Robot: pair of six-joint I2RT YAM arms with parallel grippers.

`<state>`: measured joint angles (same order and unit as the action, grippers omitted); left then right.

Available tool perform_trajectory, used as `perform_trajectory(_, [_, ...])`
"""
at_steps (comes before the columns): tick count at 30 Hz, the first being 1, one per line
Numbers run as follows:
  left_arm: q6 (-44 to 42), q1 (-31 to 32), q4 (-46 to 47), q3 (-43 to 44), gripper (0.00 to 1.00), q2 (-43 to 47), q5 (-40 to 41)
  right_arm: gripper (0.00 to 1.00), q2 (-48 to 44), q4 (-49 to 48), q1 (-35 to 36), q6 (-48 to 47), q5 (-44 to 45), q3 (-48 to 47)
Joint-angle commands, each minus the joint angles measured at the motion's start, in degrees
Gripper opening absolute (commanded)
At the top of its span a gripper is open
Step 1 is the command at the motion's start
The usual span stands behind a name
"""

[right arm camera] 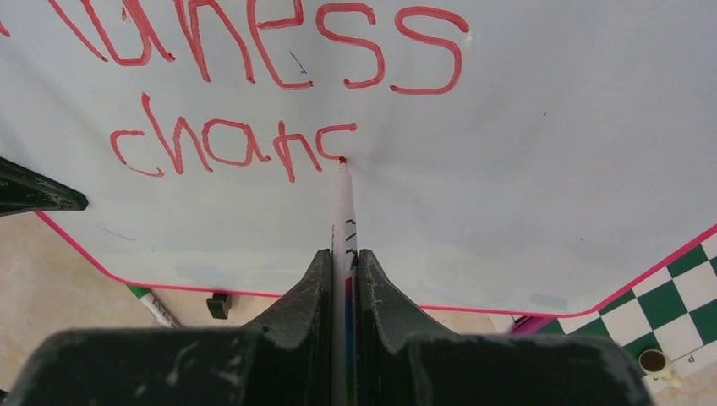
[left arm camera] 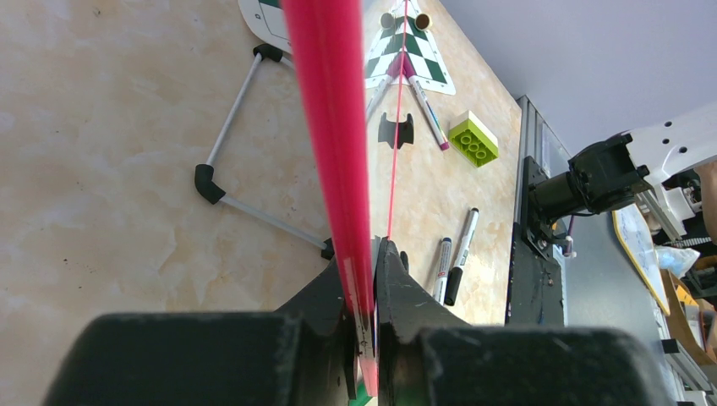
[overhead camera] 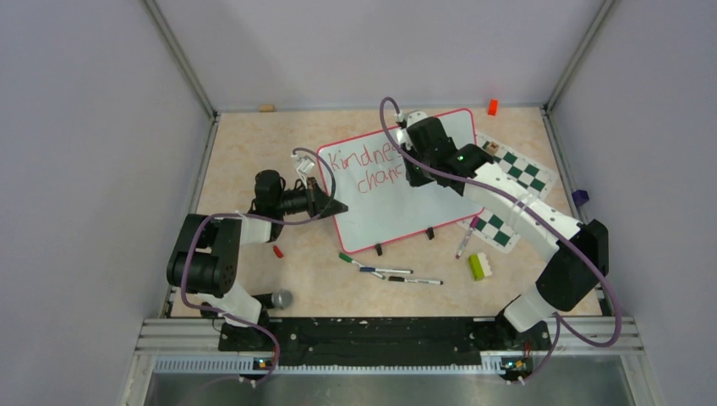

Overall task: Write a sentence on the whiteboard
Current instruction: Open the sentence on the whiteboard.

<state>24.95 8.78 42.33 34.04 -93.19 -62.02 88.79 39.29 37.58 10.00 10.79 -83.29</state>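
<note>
You're clamping left gripper (left arm camera: 365,254) on whiteboard (overhead camera: 397,216) frame, bracing it mid-table against writing pressure. Right gripper (right arm camera: 342,254) is gripping marker (right arm camera: 343,199), tip touching board, adding to sentence (right arm camera: 228,144) after "chan", second line.

Red-framed whiteboard (overhead camera: 391,216); red sentence (right arm camera: 260,52), 2 lines: "Kindness chan" plus partial letter.
</note>
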Motion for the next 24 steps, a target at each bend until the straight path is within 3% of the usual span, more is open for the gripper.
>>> perform_trajectory(1, [-7.3,0.1,-5.2,-1.7,0.0,-2.6,10.7,0.0,0.8,-0.8,-0.7,-0.7,4.3,-3.0])
perform_trajectory(24, [-7.3,0.1,-5.3,-1.7,0.0,-2.6,10.8,0.0,2.1,-0.9,-0.7,-1.3,3.6,-5.6])
